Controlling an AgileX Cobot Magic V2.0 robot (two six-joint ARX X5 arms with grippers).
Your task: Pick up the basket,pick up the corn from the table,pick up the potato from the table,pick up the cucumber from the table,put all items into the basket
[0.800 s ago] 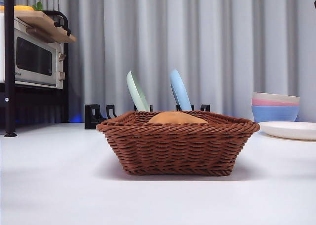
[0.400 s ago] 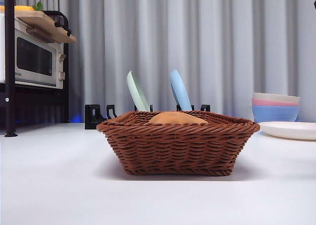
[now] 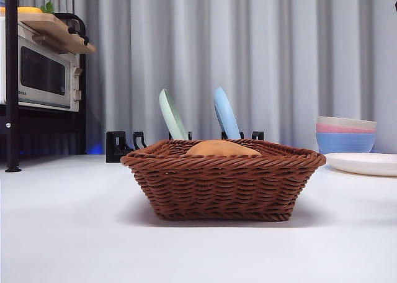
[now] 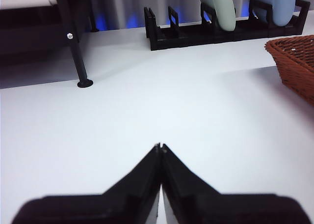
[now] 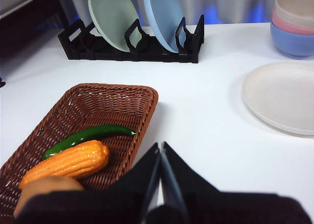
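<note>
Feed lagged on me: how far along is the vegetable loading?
Done: corn, potato and cucumber all lie in the basket. In hand: nothing; left claw and right claw are shut, empty, clear of it. Left: nothing visible on the table.

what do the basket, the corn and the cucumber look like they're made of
The basket: brown woven wicker or a plastic imitation, going by the interlaced strands and braided rim; the look leaves it open. The corn: probably moulded plastic, orange-yellow with a glossy sheen over regular kernel rows. The cucumber: likely plastic too, dark green, smooth and shiny with bright highlights along its curve.
</note>
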